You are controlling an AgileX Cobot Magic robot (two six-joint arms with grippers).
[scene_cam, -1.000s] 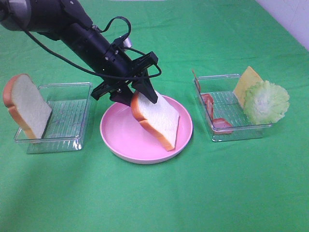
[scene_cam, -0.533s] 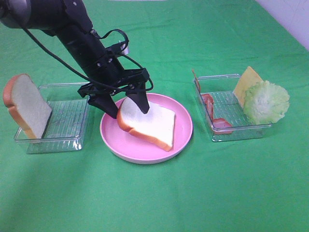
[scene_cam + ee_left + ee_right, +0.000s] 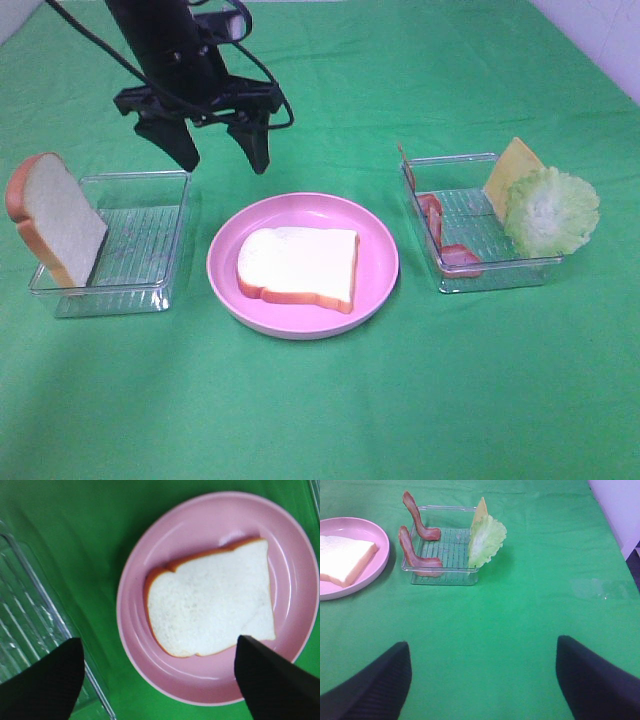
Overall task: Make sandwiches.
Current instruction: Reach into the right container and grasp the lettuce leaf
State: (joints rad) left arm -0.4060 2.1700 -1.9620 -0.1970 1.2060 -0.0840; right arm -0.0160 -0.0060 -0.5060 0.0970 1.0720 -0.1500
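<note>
Overhead, the left gripper [image 3: 223, 160] hung above the counter [image 3: 320, 400], behind the gap between the left tray [image 3: 135, 176] and the plate [image 3: 378, 240]. Its jaws were spread wide, with nothing between them and touching nothing. From its wrist camera both dark fingertips [image 3: 250, 670] framed the plate from above, well clear of it.

One slice [image 3: 298, 267] lay flat in the middle of the plate, white face up, with its orange-brown crust showing along the near and right edges. A second slice [image 3: 55, 220] stood on edge at the outer end of the left tray, tilted and leaning over that end wall. The rest of that tray showed only its ribbed floor.

The right tray [image 3: 470, 215] sat just beside the plate on the other side. Two bacon strips [image 3: 432, 215] lay at its end nearer the plate, each curling up from the floor. At the far end the cheese [image 3: 510, 170] leaned upright, and the lettuce [image 3: 550, 212] stood against it and overhung the tray's wall.

The right gripper [image 3: 482, 647] did not show in the high view. Its own camera showed it well back from the right tray and above bare counter, with its jaws apart and holding nothing.
</note>
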